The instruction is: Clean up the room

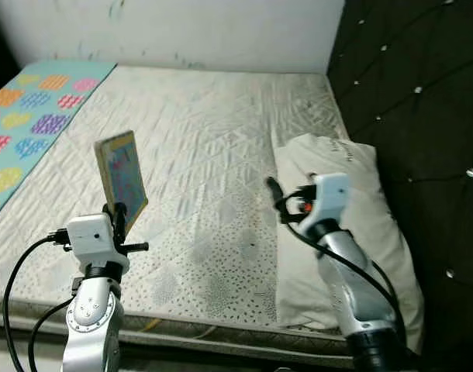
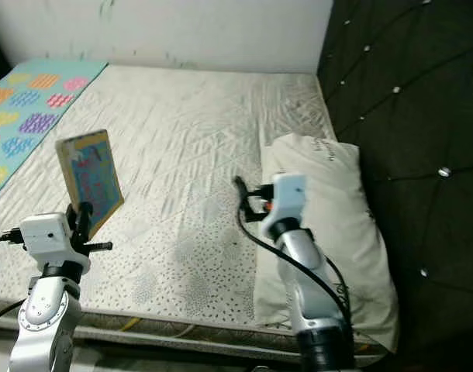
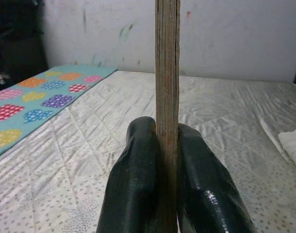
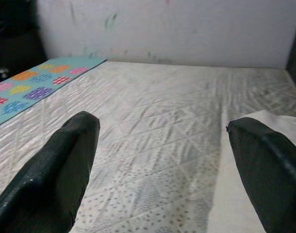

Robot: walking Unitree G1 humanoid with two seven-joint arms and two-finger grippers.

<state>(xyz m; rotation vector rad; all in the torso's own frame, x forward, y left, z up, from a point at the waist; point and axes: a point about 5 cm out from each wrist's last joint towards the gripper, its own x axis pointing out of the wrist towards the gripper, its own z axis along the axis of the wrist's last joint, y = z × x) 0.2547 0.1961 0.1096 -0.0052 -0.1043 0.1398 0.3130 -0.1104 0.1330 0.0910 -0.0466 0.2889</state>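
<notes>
Colourful board book [image 1: 122,172] stands upright above the near edge of the bed [image 1: 221,139], clenched at its bottom edge by the left hand [image 3: 166,145]. Right hand [image 4: 157,160] hovers released beside the pillow [image 1: 345,225]. Pinched so low, the book could tip or slip during carrying.

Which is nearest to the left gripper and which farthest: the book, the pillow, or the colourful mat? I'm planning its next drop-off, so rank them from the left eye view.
1. Book: clamped upright in the left gripper, at the mattress's near edge.
2. Colourful mat: on the robot's left, running to the far corner.
3. Pillow: across the mattress on the right, by the right gripper, which is open.
</notes>
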